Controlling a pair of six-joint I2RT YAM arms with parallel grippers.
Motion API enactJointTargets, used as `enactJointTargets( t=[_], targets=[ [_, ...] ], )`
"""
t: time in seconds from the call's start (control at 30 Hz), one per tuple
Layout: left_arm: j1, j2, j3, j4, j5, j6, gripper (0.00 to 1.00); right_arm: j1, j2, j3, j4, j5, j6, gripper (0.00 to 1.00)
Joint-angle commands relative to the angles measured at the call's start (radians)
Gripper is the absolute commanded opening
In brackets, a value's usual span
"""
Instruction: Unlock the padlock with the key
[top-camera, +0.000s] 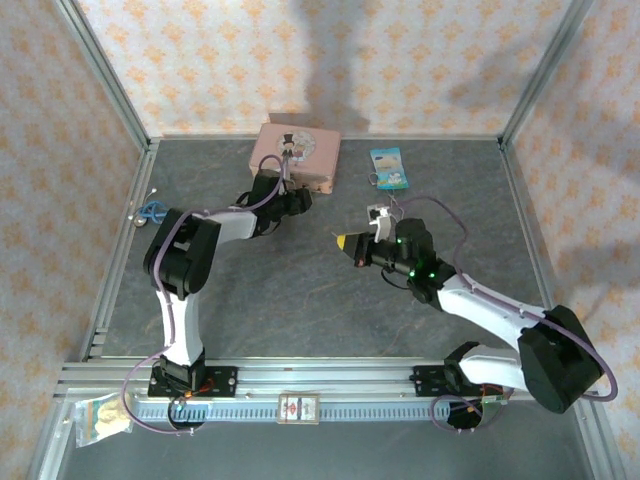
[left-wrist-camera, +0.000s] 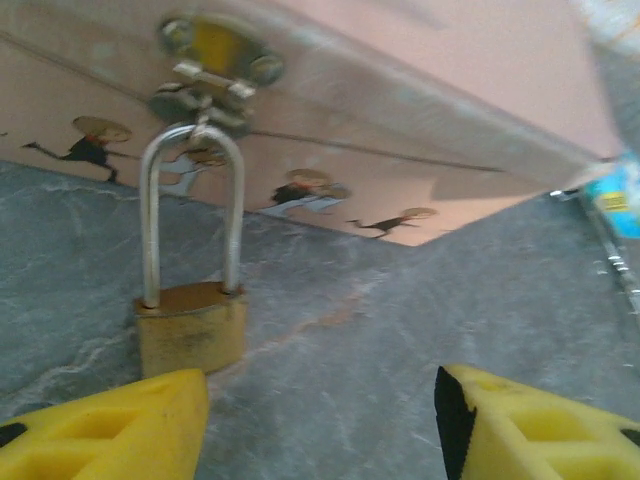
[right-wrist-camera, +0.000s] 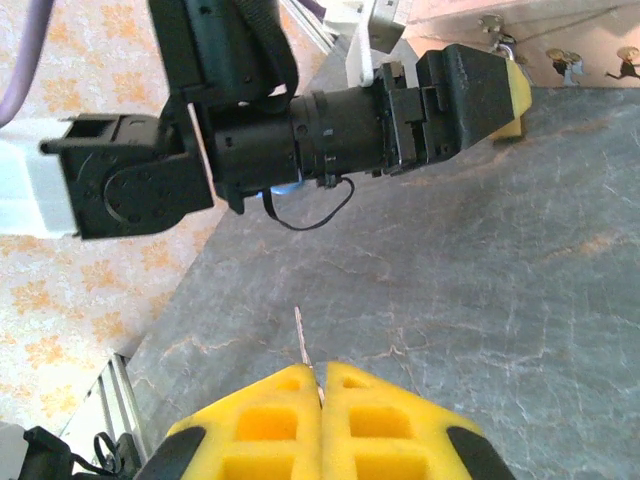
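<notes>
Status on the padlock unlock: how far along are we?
Done: right gripper is shut on the key, blade sticking out. In hand: left gripper is open right at the padlock, not gripping it. Left: shackle looks seated in the body, hanging from the pink tin hasp; key not inserted or turned.

Grey stone-look table (top-camera: 300, 320), patterned cream-orange walls (top-camera: 330, 60) on three sides, aluminium frame posts (top-camera: 100, 60) in the corners. Pink tin (top-camera: 300, 150) with cartoon print on the lid, at 12 o'clock by the back wall. Blue tag (top-camera: 388, 167) flat at 1 o'clock, well apart from the tin. Small blue item (top-camera: 151, 210) at 9-10 o'clock on the table edge, too small to identify. Clear plastic bag (top-camera: 100, 416) at 8 o'clock, off the table. Small label (top-camera: 298, 407) at 6 o'clock on the front rail.
</notes>
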Motion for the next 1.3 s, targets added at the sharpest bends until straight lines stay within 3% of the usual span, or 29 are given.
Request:
enactJointTargets(
  t=[0.0,0.3,0.77,0.87,1.03,1.27],
  targets=[
    [0.030,0.033,0.051,-0.083,-0.016,0.048,0.60,-0.006,-0.039,-0.016,0.001,0.019,-0.015,0.00],
    [0.033,0.037,0.069,-0.097,-0.123,0.091,0.60,-0.007,-0.037,-0.012,0.008,0.028,-0.020,0.00],
    [0.037,0.182,0.218,-0.102,-0.080,0.118,0.46,-0.007,-0.036,-0.004,0.008,0.028,-0.010,0.00],
    [0.038,0.188,0.210,-0.085,-0.071,0.109,0.39,-0.007,-0.036,-0.005,0.010,0.028,-0.008,0.00],
    [0.038,0.197,0.205,-0.071,-0.048,0.088,0.20,-0.007,-0.024,-0.011,0.023,0.026,-0.003,0.00],
    [0.037,0.107,0.074,0.021,-0.026,-0.027,0.11,-0.008,0.030,-0.036,0.079,0.034,0.019,0.00]
  ],
)
